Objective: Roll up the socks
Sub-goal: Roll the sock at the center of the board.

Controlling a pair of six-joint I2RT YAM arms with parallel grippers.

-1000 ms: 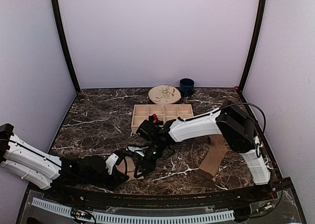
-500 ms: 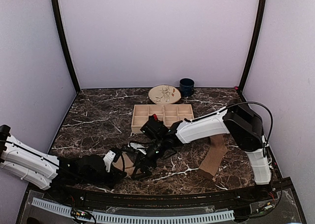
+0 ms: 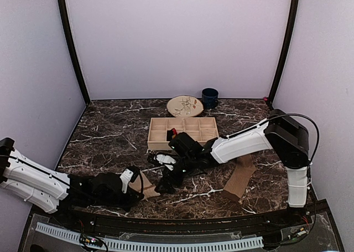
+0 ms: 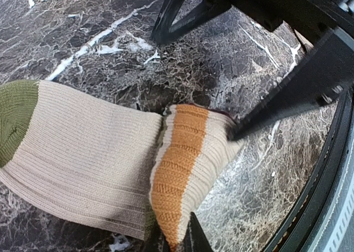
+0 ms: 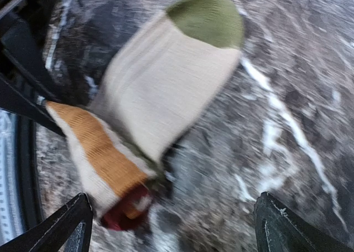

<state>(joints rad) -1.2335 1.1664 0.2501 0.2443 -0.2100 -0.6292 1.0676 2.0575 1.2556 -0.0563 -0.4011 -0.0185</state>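
The beige striped sock [image 4: 83,158] lies on the marble with its green toe [image 5: 207,16] pointing away from its folded orange, cream and maroon cuff [image 4: 180,169]. My left gripper [image 4: 180,240] is shut on the cuff's edge, low on the table [image 3: 134,181]. My right gripper [image 5: 174,224] is open, its fingers [image 5: 66,224] spread wide and clear of the sock, just to the right of it [image 3: 167,181]. The sock [image 3: 146,188] shows as a small beige patch in the top view. A plain tan ribbed sock [image 3: 240,177] lies flat on the right.
A wooden compartment tray [image 3: 157,133] stands mid-table with a small red thing [image 3: 173,132] at it. A patterned plate [image 3: 185,105] and a dark blue mug [image 3: 209,98] stand behind it. The table's front rail [image 4: 326,196] runs close to the sock.
My right gripper has opened, let go of the sock and drawn back to the right. The left gripper stays shut on the cuff, and more of the sock now shows.
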